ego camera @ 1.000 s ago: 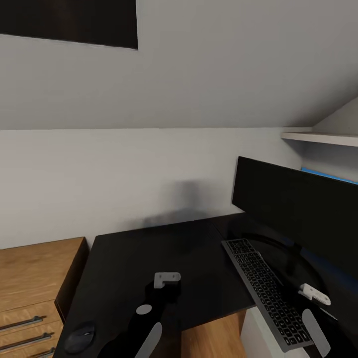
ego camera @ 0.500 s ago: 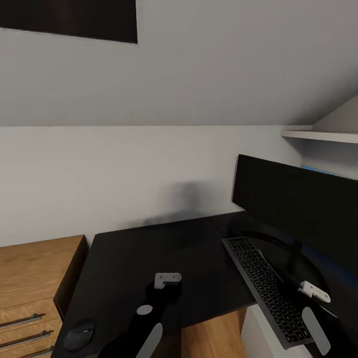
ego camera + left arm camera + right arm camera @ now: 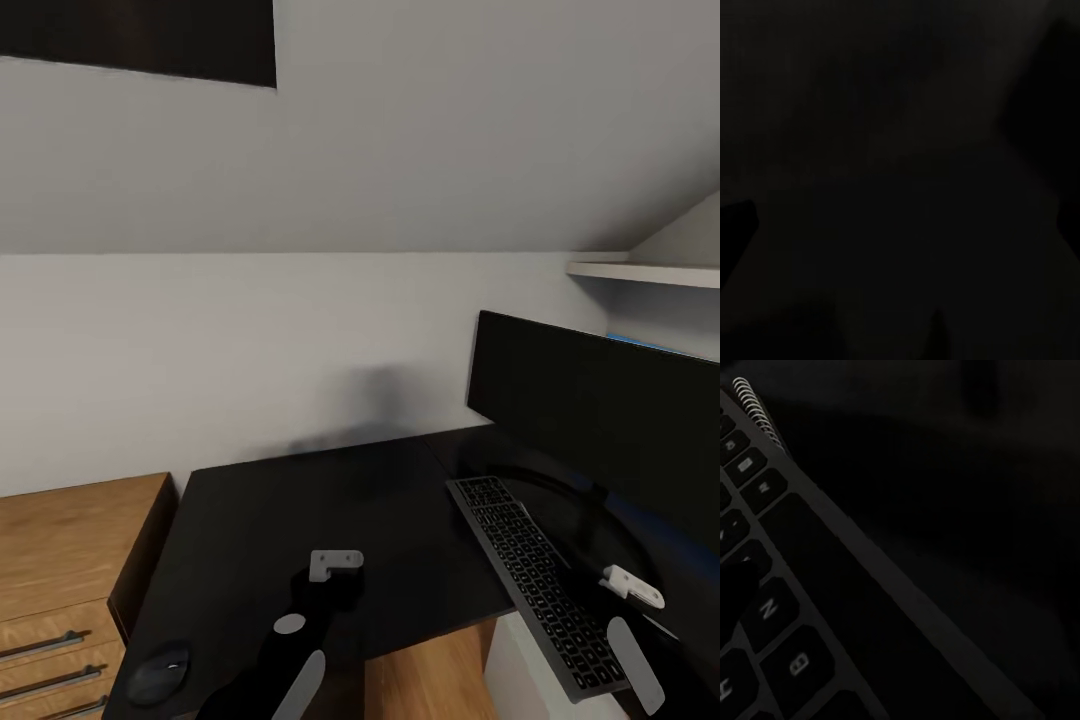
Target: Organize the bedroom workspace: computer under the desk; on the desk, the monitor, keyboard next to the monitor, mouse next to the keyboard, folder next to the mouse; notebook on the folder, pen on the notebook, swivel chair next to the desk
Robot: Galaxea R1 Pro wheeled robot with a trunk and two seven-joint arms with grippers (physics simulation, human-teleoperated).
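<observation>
Glossy black, the desk (image 3: 300,500) carries everything. Nearest on it, at its front corner by the wooden drawer cabinet (image 3: 60,560), lies the mouse (image 3: 158,675). The left gripper (image 3: 318,590) hangs over the desk — grip state unclear; likewise the right gripper (image 3: 632,612), by the keyboard (image 3: 535,580). Behind the keyboard stands the monitor (image 3: 600,420).

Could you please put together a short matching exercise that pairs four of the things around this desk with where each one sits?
Things:
1. mouse
2. keyboard
3. monitor
4. wooden drawer cabinet

Places:
A. standing on the desk behind the keyboard
B. beside the desk's left end, off the desktop
C. lying on the desk in front of the monitor
D. on the desk's near left corner

Pairs: 1-D, 2-C, 3-A, 4-B
</observation>
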